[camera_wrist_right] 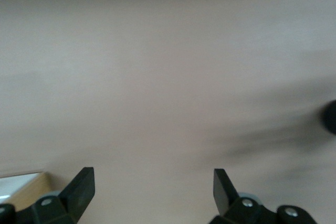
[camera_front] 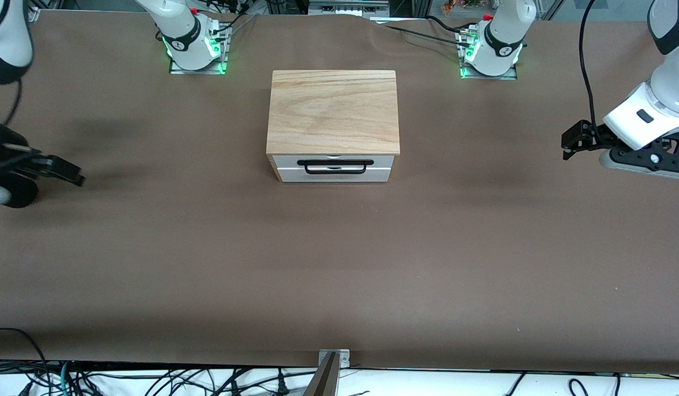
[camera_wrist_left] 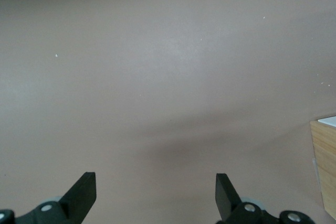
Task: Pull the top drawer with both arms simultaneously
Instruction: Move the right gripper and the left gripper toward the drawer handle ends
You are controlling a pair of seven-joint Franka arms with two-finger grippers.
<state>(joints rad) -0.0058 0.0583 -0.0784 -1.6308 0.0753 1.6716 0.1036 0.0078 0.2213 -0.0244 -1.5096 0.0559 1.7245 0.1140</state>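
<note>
The top drawer (camera_front: pixel 333 166) sits closed in the wooden box (camera_front: pixel 333 111) at mid-desk (camera_front: pixel 339 264), its wire handle (camera_front: pixel 335 166) well apart from both sets of fingers. The left gripper (camera_front: pixel 571 141) and right gripper (camera_front: pixel 64 171) hover over the desk ends, fingers spread wide and empty, apparently staged for a symmetric approach.

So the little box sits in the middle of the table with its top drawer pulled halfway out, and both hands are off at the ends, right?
Not quite: the front view shows the top drawer shut, flush under the wooden top. The rest holds: the left hand and right hand hang over the table's ends.
</note>
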